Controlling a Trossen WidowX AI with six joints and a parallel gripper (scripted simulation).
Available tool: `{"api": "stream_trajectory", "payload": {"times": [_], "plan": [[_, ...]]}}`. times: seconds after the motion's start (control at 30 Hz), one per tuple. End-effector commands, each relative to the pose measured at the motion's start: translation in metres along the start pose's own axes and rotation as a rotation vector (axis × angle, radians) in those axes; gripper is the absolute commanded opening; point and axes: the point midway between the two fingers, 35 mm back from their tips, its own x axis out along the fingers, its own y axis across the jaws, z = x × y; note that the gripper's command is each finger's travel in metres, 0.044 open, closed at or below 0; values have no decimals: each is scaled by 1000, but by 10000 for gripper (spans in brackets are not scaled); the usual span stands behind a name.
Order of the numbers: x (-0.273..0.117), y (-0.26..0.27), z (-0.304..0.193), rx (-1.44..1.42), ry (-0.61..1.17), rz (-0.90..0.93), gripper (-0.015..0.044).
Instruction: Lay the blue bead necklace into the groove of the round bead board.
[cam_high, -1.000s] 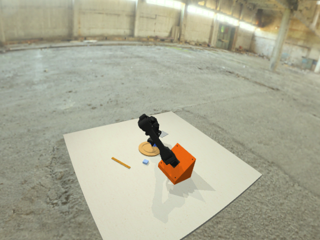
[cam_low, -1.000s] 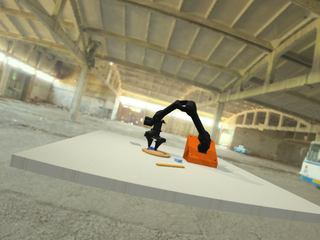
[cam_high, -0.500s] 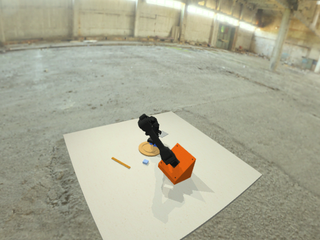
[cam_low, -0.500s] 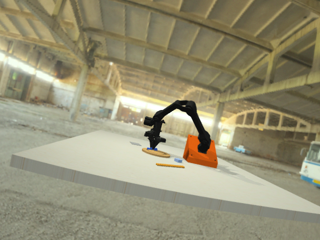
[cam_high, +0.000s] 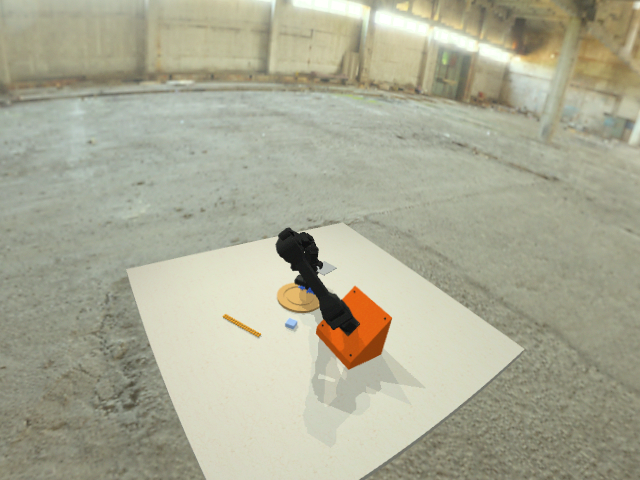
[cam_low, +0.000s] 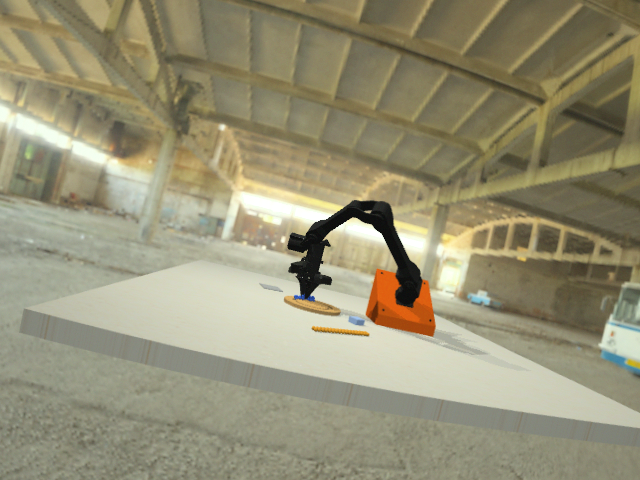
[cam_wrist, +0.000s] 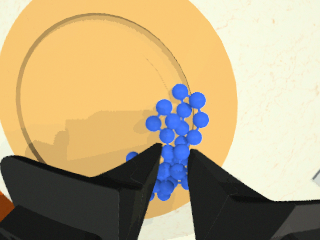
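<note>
The gripper (cam_high: 306, 286) (cam_low: 306, 296) (cam_wrist: 175, 152) points down, its fingers drawn narrow on part of the necklace (cam_high: 310, 290) (cam_low: 305, 298) (cam_wrist: 172, 121), with blue beads between the tips. The rest lies bunched on the board (cam_high: 285, 302) (cam_low: 326, 308) (cam_wrist: 215, 65), between about three and five o'clock in the wrist view, crossing the groove rather than following it.

The necklace should handle as light and limp, its round beads apt to roll or slip from a small bite. Any one hold moves only the nearby beads; the rest will trail. A grip on a single strand at the bunch's edge would probably spread it better than this pinch through the middle, which may drag the tangle whole. Laying it round looks largely undone.

In the top view, the block (cam_high: 291, 323) (cam_low: 356, 320) sits off the board at six o'clock, the orange strand (cam_high: 241, 325) (cam_low: 341, 331) at eight.
</note>
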Motion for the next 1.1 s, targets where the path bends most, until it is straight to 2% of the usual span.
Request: {"api": "stream_trajectory", "payload": {"times": [0.0, 0.33, 1.07], "plan": [[-7, 0, 0, -1, 0, 1, 0], [-25, 3, 0, 4, 1, 5, 0], [-26, 70, 26, 5, 1, 5, 0]]}}
